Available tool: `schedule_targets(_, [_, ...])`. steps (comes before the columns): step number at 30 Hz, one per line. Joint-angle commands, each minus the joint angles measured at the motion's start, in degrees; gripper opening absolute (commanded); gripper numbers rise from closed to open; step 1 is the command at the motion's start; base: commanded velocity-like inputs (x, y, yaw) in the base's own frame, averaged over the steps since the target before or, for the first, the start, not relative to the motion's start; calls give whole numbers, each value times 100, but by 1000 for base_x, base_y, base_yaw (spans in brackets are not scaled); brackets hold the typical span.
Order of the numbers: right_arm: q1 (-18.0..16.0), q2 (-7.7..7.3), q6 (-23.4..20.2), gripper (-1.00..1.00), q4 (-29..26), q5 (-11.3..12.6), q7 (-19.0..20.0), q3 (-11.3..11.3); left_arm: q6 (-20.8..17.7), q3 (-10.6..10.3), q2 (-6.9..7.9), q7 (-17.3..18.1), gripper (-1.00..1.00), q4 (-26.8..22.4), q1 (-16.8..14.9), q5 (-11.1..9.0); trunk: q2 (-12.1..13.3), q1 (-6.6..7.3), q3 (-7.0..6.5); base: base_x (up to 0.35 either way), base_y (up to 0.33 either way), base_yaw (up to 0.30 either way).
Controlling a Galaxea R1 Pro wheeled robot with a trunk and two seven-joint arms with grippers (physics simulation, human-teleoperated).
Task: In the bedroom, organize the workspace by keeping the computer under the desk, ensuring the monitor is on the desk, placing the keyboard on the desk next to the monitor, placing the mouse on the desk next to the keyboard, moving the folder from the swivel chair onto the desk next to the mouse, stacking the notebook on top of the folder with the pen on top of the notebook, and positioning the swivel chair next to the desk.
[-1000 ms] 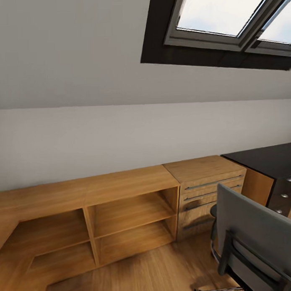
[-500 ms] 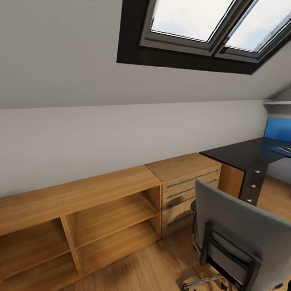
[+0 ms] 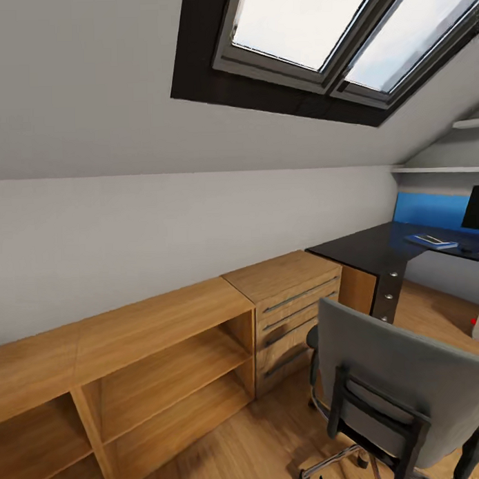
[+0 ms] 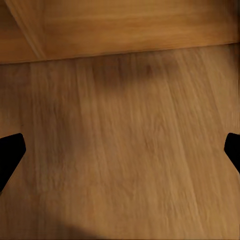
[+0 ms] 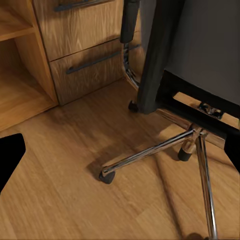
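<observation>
Right gripper (image 5: 120, 165) released, empty, facing swivel chair (image 5: 185, 65); left gripper (image 4: 120, 160) released

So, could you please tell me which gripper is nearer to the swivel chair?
Right. Its wrist view looks straight at the swivel chair, with its chrome base close ahead; the left wrist view faces bare wood floor.

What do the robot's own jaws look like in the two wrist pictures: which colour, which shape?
Little of them shows. In each wrist view two plain black, flat tips with blunt, angled ends enter from opposite edges: the left gripper over the wood floor, the right gripper before the swivel chair. No cables or markings can be seen.
</observation>
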State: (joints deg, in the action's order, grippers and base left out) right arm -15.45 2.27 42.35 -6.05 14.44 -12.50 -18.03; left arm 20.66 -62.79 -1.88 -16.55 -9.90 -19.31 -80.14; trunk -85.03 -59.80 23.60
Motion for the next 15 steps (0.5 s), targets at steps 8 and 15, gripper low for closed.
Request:
schedule_targets(8, [-5, 1, 18, 100, 7, 41, -24, -51, 17, -49, 4, -41, 100, -12, -3, -28, -4, -2, 7, 178, 312, -300])
schedule_targets(15, [-6, 1, 18, 100, 7, 41, -24, -51, 17, -49, 4, -39, 100, -12, -3, -28, -4, -2, 7, 101, 158, -300])
